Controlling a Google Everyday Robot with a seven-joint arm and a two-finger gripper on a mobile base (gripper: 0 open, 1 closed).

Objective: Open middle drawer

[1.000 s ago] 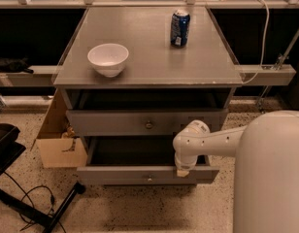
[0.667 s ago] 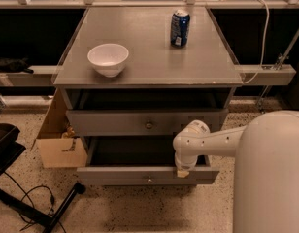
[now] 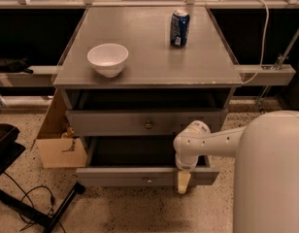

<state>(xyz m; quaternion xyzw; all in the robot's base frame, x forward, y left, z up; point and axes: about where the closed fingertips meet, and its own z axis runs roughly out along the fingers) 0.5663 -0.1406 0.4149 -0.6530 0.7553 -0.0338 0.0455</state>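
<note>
No lettering can be read anywhere. The clearest printed thing is the blue can, standing upright on the grey tabletop. Its side carries a pale patch and lighter marks that look like a label, but no word, brand or number can be made out on it. Well below the can in the view, the gripper hangs at the front of the pulled-out middle drawer, and it shows no legible marking either.
</note>
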